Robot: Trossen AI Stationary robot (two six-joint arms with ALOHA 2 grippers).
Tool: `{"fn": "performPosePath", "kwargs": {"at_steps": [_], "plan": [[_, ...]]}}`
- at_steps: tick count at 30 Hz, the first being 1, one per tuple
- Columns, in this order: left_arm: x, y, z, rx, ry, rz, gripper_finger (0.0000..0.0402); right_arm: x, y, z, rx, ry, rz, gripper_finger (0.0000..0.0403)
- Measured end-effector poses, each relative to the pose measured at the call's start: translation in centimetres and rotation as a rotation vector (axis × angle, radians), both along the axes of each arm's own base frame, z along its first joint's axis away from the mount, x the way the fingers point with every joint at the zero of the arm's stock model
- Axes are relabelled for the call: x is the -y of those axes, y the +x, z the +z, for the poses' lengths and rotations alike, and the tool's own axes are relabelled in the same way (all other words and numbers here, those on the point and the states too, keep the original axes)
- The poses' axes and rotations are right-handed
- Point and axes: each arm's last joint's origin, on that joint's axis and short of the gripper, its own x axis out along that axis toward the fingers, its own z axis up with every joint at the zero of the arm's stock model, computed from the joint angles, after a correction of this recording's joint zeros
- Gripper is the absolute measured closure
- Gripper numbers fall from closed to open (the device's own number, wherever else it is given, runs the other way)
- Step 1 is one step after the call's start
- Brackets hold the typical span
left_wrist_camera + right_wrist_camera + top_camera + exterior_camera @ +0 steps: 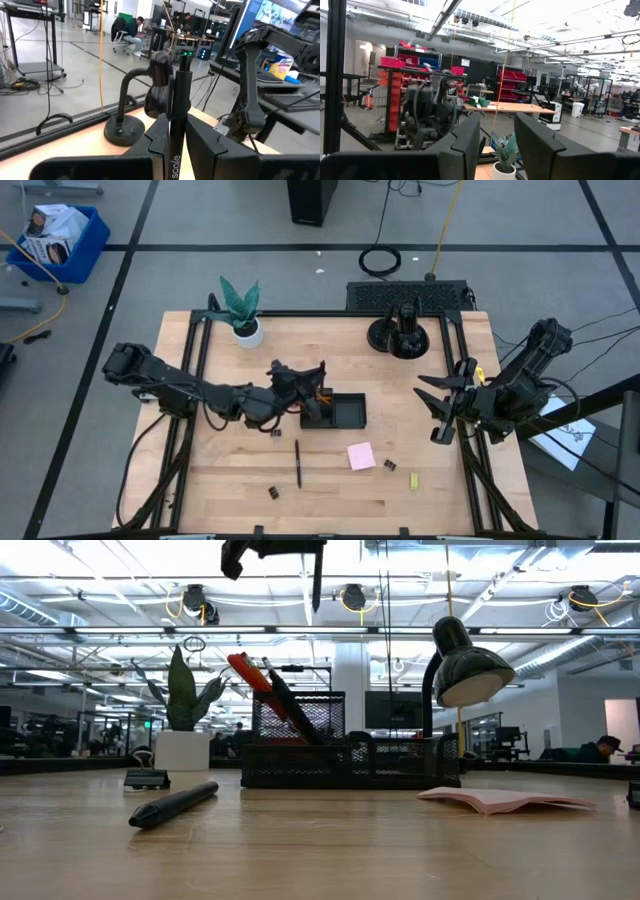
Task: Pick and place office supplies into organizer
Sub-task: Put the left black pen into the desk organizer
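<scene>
We see the left pincer (318, 376) clamped on a black pen (176, 120), which stands upright between its two dark fingers (156, 136) in the left wrist view. From above, this pincer hangs over the left end of the organizer (346, 412), a low black mesh tray near the middle of the wooden bench (430, 500). In the low view the tray's taller compartment already carries red-handled scissors (247, 671) and dark pens leaning at a slant.

Loose on the bench in front of the tray lie another black pen (298, 462), slim and matte, a flat square pink sticky-note pad (361, 456), a small yellow-green piece (414, 480), and tiny black binder clips (273, 492) scattered nearby.

The left arm stretches from the bench's left edge across to the tray, its wrist bent toward the middle. The right pincer (437, 409) waits near the bench's right edge, well apart from the supplies, its fingers standing apart with nothing between them. A potted green plant (241, 311) and a black desk lamp (405, 332) stand along the far side.
</scene>
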Motion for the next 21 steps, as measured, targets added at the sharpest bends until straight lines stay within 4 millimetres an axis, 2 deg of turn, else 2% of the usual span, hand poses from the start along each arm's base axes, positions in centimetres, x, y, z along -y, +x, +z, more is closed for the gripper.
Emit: {"fn": "performPosePath", "kwargs": {"at_steps": [5, 14, 21], "plan": [[-0.08, -0.24, -1.03, 0.005, -0.032, 0.002, 0.035, 0.11, -0.02, -0.07, -0.02, 0.019, -0.036, 0.0287], [-0.07, -0.24, -0.86, 0.023, -0.035, 0.003, 0.035, 0.12, -0.03, -0.08, -0.021, 0.021, -0.039, 0.0287], [-0.16, -0.37, -0.89, 0.024, -0.033, 0.07, 0.035, 0.11, -0.03, -0.08, -0.021, 0.02, -0.038, 0.0287]]}}
